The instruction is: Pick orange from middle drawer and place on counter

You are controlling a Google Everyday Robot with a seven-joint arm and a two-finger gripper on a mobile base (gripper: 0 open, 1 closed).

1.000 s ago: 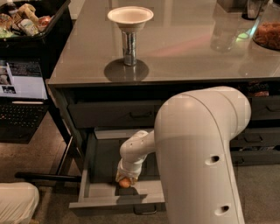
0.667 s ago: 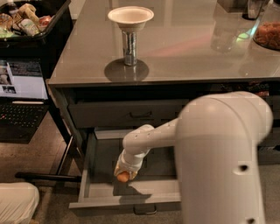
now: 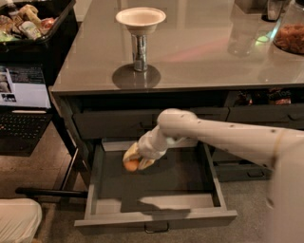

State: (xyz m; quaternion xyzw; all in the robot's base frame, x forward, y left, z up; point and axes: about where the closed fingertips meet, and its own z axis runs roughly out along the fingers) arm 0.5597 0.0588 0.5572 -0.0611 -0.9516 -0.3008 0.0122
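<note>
The arm [image 3: 223, 135] has swung right, and the claw [image 3: 134, 160], closed around the orange [image 3: 131, 165], has risen over the middle drawer [image 3: 156, 219], far left.

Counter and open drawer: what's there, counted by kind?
Bowl: 1
Metal stand under it: 1
Clear cup: 1
Snack jar: 1
Orange, held by the gripper over the middle drawer: 1
Total: 5, leaving out unclear dark things at the counter's back edge.
</note>
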